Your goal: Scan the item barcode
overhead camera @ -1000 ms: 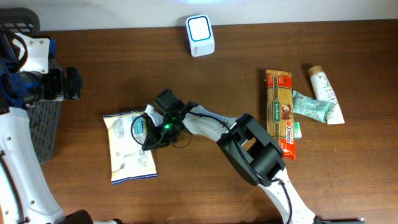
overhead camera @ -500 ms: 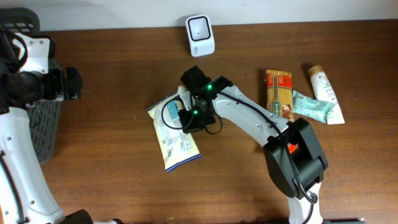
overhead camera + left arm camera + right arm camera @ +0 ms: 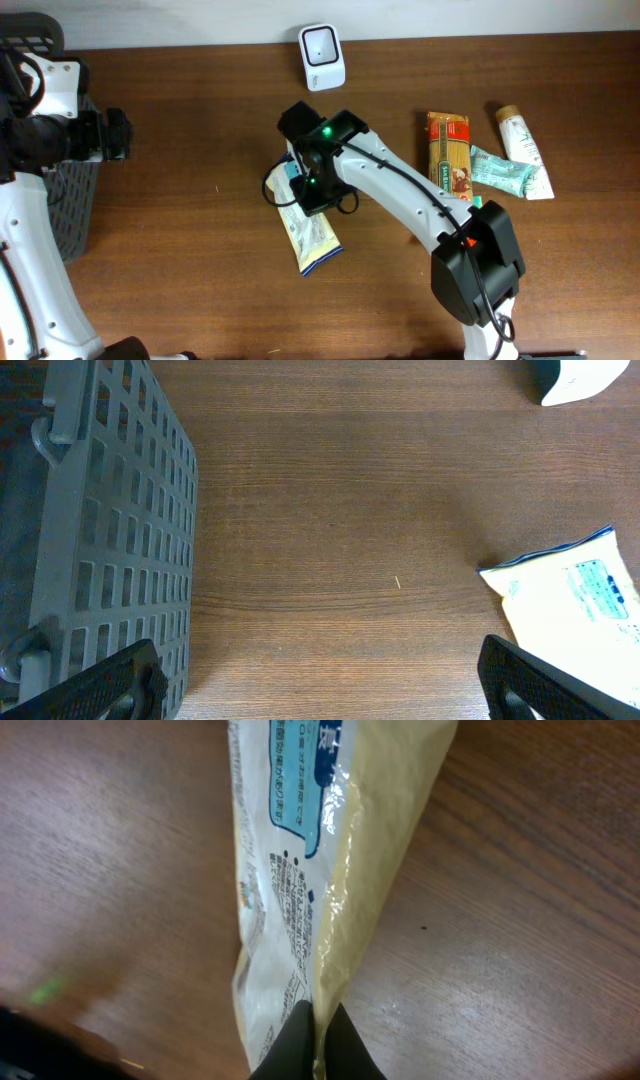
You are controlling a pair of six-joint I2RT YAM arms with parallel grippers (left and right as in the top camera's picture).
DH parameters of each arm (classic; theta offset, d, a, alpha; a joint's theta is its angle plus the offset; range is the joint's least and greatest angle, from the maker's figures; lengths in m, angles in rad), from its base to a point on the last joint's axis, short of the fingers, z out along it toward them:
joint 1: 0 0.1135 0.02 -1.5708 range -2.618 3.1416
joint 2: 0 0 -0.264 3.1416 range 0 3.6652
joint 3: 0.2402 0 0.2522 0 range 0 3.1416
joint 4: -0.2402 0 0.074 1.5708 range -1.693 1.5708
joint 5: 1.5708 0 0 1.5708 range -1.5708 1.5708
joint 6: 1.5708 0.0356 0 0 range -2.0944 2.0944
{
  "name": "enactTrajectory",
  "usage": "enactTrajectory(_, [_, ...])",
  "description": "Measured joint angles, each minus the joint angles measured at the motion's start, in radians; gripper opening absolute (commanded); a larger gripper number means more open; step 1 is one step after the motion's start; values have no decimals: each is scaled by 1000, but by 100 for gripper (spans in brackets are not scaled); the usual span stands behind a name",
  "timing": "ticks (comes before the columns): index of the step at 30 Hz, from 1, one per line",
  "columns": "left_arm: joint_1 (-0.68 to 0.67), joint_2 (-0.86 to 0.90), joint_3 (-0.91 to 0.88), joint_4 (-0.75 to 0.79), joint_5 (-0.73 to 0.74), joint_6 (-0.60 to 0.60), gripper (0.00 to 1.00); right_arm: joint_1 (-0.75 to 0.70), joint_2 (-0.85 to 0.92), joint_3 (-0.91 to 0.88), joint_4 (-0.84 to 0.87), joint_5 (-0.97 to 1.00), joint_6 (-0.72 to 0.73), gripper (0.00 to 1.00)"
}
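The item is a pale yellow and white snack bag (image 3: 316,236) with a blue label. It is lifted off the table and hangs tilted from my right gripper (image 3: 301,182), a little in front of the white scanner (image 3: 322,57) at the table's far edge. In the right wrist view the gripper (image 3: 318,1020) is shut on the bag's (image 3: 300,870) long side. No barcode can be made out. My left gripper (image 3: 320,695) stands open over bare wood beside the basket, with the bag's corner (image 3: 570,595) to its right.
A dark grey mesh basket (image 3: 70,200) stands at the left table edge. At the right lie a red pasta packet (image 3: 450,180), a teal packet (image 3: 497,170) and a white tube (image 3: 522,150). The scanner's corner (image 3: 580,375) shows in the left wrist view.
My right arm has lifted the bag from the left-centre of the table and carried it right and towards the scanner, turning it as it went. The left arm has stayed still.
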Motion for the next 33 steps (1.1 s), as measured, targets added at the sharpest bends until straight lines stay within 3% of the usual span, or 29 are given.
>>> enactTrajectory(5, [0, 0, 0, 0, 0, 0, 99, 32, 0, 2, -23, 16, -10, 4])
enactTrajectory(11, [0, 0, 0, -1, 0, 0, 99, 32, -3, 196, -214, 235, 14, 4])
enactTrajectory(15, [0, 0, 0, 0, 0, 0, 99, 32, -4, 212, -227, 302, 14, 5])
enactTrajectory(17, [0, 0, 0, 0, 0, 0, 99, 32, -1, 201, -216, 312, 8, 34])
enactTrajectory(18, [0, 0, 0, 0, 0, 0, 99, 28, 3, 198, -207, 314, 4, 62])
enactTrajectory(22, [0, 0, 0, -1, 0, 0, 99, -90, 13, 194, -100, 222, -108, 85])
enactTrajectory(25, [0, 0, 0, 0, 0, 0, 99, -270, 52, 193, -28, 10, -293, 95])
enactTrajectory(27, [0, 0, 0, -1, 0, 0, 99, -357, 121, 193, -18, -114, -412, 96])
enactTrajectory(33, [0, 0, 0, 0, 0, 0, 99, -415, 296, 192, -12, -327, -610, 95])
